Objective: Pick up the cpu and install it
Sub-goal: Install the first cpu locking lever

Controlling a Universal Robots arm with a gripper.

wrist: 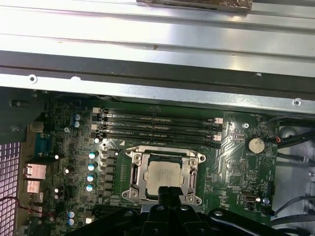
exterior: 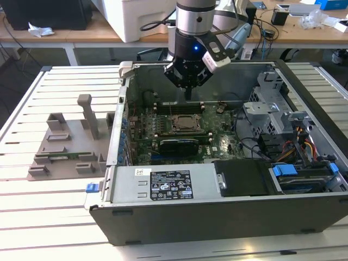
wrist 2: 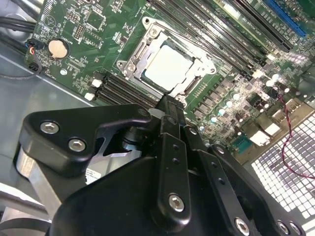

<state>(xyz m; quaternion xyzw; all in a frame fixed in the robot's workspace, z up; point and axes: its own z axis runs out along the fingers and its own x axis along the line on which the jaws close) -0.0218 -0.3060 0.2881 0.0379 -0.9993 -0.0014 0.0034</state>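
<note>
Cpu [wrist: 163, 172] already lies flat inside the socket frame [wrist: 164, 153] on the motherboard [wrist: 231, 147], its silvery top showing in both wrist views, in the open computer case [exterior: 228, 217] on the slatted table [exterior: 43, 217]; the gripper [wrist 2: 170, 105] hangs well above the socket, its fingers [wrist 2: 171, 118] together and holding nothing; the placing step looks done or nearly so, though whether the chip is fully seated cannot be told; any further move calls for a straight, gentle lift away from the frame and the memory slots [wrist: 157, 125] beside it, without nudging the chip
</note>
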